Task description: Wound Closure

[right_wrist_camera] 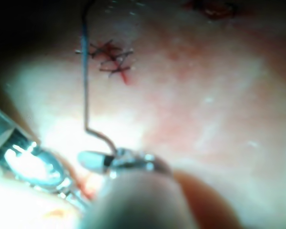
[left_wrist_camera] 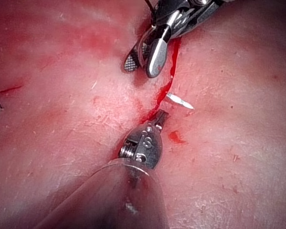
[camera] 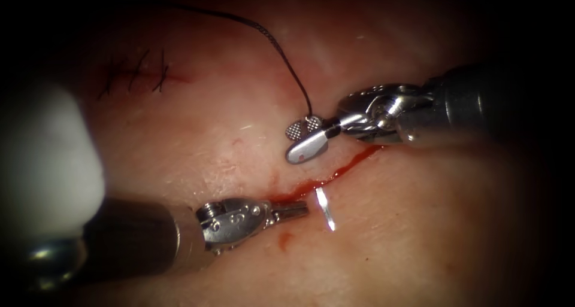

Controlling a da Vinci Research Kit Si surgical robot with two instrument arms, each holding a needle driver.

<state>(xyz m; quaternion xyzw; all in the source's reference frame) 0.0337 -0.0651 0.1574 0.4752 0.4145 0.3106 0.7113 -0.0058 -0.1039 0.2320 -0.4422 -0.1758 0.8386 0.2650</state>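
My right tool point(camera: 305, 140) gaped wide, empty; my left tool point(camera: 297, 210) sat closed beside the needle point(camera: 324, 207), lodged in the tissue point(camera: 419, 235).

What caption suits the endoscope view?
Needle stands in the tissue at the cut; open right tool, left tool shut.

Pale pink tissue point(camera: 197, 145) is marked by a red cut point(camera: 323, 178) and dark crossed stitches point(camera: 135, 73). Black thread point(camera: 281, 52) and a silver needle point(camera: 325, 208) are seen.
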